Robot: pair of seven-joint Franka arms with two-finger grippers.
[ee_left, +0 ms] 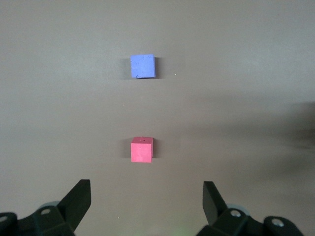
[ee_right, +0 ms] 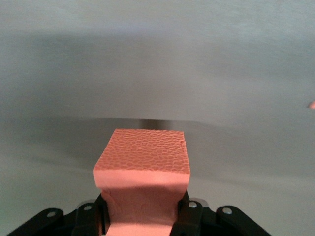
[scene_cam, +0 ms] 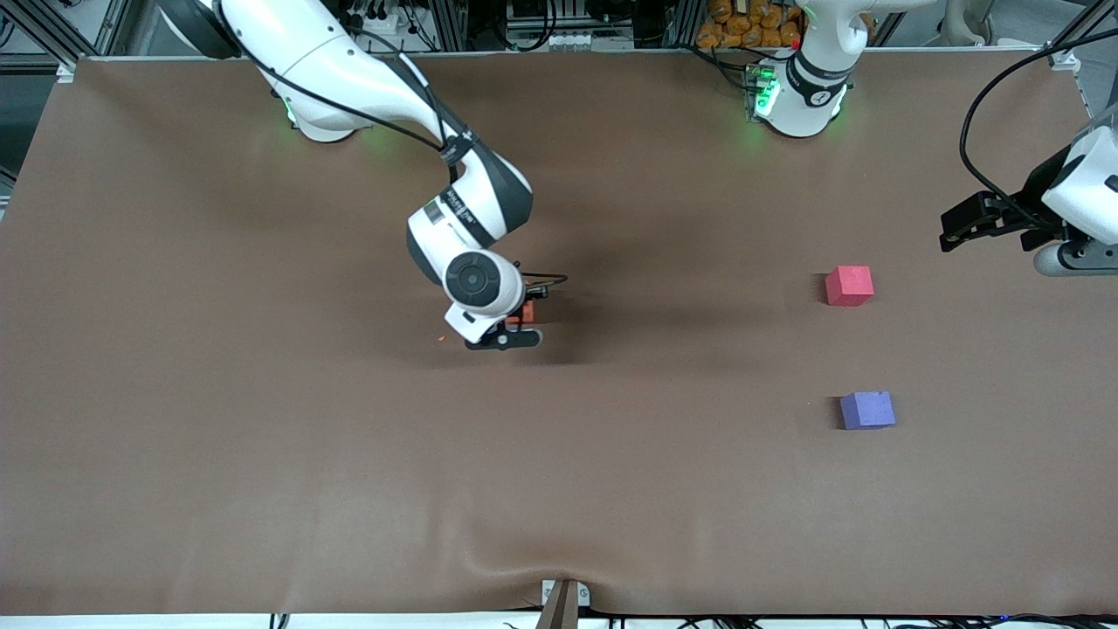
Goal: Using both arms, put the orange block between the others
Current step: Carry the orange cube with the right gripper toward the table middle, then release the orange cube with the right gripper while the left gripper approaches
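Note:
The orange block (scene_cam: 525, 314) is pinched between the jaws of my right gripper (scene_cam: 515, 330), low over the middle of the brown table; the arm hides most of it in the front view. In the right wrist view the orange block (ee_right: 141, 162) is squeezed in at its sides, with the right gripper (ee_right: 142, 209) shut on it. The pinkish-red cube (scene_cam: 849, 286) and the purple-blue cube (scene_cam: 867, 410) sit apart toward the left arm's end, the purple-blue one nearer the front camera. My left gripper (scene_cam: 948, 231) waits open above the table edge there, looking down at the red cube (ee_left: 141, 149) and the purple cube (ee_left: 142, 66).
A tiny orange crumb (scene_cam: 443, 336) lies on the brown cloth (scene_cam: 262, 437) beside the right gripper. The cloth wrinkles near a clamp (scene_cam: 563, 598) at the front edge. The two arm bases (scene_cam: 799, 96) stand along the back edge.

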